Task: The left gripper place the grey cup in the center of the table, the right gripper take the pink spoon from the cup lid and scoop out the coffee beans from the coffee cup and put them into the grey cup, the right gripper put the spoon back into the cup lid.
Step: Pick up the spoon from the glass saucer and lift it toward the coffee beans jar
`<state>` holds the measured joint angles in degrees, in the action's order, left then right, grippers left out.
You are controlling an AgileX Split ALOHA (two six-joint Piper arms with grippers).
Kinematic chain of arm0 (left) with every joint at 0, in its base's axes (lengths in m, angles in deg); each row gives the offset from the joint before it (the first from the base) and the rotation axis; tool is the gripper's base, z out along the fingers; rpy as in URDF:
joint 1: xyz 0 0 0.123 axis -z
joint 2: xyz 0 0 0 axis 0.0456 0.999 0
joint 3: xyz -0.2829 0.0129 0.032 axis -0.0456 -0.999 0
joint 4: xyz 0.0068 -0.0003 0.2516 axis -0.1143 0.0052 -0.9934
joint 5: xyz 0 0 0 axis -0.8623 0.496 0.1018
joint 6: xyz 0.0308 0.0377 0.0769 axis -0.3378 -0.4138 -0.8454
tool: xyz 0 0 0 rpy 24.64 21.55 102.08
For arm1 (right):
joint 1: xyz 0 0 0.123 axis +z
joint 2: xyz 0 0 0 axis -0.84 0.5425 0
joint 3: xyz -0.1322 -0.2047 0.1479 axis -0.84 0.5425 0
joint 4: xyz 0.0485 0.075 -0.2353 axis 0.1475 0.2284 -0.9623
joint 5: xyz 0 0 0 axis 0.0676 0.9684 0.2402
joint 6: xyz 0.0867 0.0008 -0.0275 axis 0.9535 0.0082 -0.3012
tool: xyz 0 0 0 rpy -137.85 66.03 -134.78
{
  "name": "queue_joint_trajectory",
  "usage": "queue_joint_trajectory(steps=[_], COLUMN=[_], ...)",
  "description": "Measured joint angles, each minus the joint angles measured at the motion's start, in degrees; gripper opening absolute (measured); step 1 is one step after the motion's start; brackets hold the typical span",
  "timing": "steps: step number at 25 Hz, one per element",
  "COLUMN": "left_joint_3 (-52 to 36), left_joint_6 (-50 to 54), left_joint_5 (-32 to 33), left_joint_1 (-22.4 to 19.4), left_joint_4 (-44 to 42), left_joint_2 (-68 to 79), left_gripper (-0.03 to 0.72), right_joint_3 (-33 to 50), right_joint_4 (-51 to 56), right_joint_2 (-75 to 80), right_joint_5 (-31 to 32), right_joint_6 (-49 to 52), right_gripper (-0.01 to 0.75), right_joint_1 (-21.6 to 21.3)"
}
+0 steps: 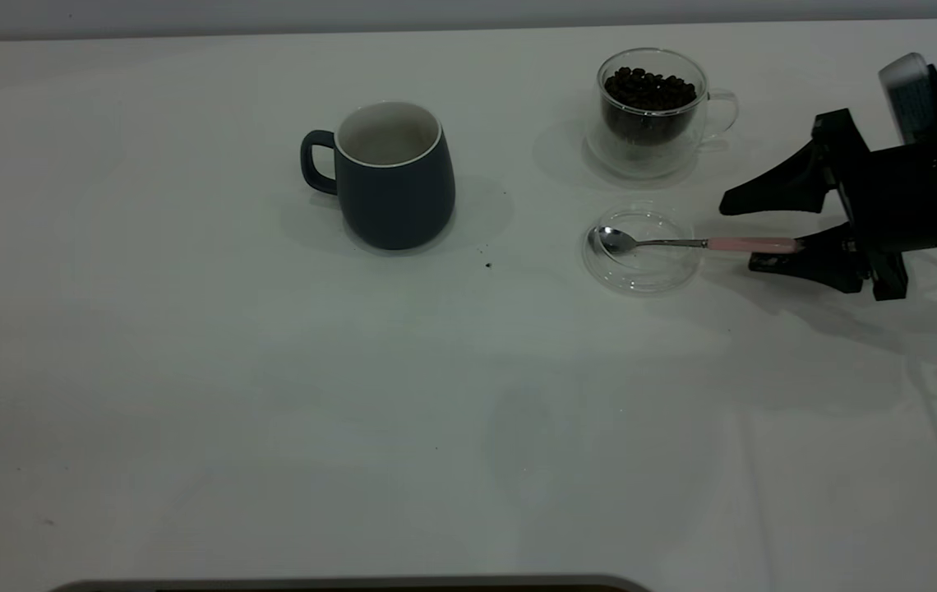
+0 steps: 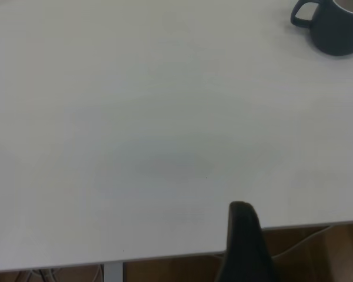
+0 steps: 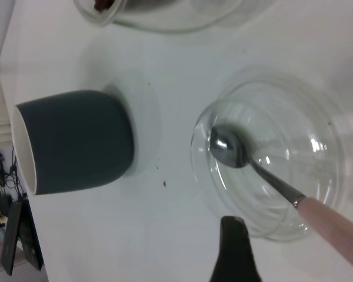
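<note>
Pink spoon [image 1: 686, 243] handle between open, empty right gripper [image 1: 752, 230] fingers; bowl in cup lid [image 1: 641, 251]. Best closed squarely on handle, lifted level. Left gripper [image 2: 242, 235]: open.

Dark grey ceramic mug [image 1: 393, 174] sits mid-surface [image 1: 271, 395], empty. By the right edge, the black right pincer [image 1: 744, 234], fingers spread, straddles the pink-handled metal spoon [image 1: 682, 242] resting in the clear glass lid [image 1: 641, 251].

glassware on table, grey cup [image 1: 394, 185] mid-table
</note>
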<state>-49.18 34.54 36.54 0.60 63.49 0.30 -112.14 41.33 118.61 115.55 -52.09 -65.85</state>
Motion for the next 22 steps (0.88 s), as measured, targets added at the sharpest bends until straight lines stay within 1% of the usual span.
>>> queue_joint_trajectory(steps=[4, 7, 11, 13, 16, 18, 20, 22], left_joint_3=[0.00, 0.00, 0.00, 0.00, 0.00, 0.00, 0.00, 0.00], left_joint_6=[0.00, 0.00, 0.00, 0.00, 0.00, 0.00, 0.00, 0.00], left_joint_5=[0.00, 0.00, 0.00, 0.00, 0.00, 0.00, 0.00, 0.00], left_joint_1=[0.00, 0.00, 0.00, 0.00, 0.00, 0.00, 0.00, 0.00], left_joint_4=[0.00, 0.00, 0.00, 0.00, 0.00, 0.00, 0.00, 0.00], left_joint_2=[0.00, 0.00, 0.00, 0.00, 0.00, 0.00, 0.00, 0.00], left_gripper=[0.565, 0.565, 0.565, 0.565, 0.565, 0.565, 0.565, 0.565], right_joint_3=[0.00, 0.00, 0.00, 0.00, 0.00, 0.00, 0.00, -0.03], right_joint_4=[0.00, 0.00, 0.00, 0.00, 0.00, 0.00, 0.00, 0.00], right_joint_2=[0.00, 0.00, 0.00, 0.00, 0.00, 0.00, 0.00, 0.00], right_joint_5=[-0.09, -0.09, -0.45, -1.23, -2.13, -1.72, -0.13, 0.33], right_joint_6=[0.21, 0.21, 0.21, 0.21, 0.21, 0.21, -0.10, -0.66], right_gripper=[0.580, 0.533, 0.426, 0.359, 0.232, 0.169, 0.117, 0.109], right_joint_1=[0.21, 0.21, 0.21, 0.21, 0.21, 0.21, 0.21, 0.21])
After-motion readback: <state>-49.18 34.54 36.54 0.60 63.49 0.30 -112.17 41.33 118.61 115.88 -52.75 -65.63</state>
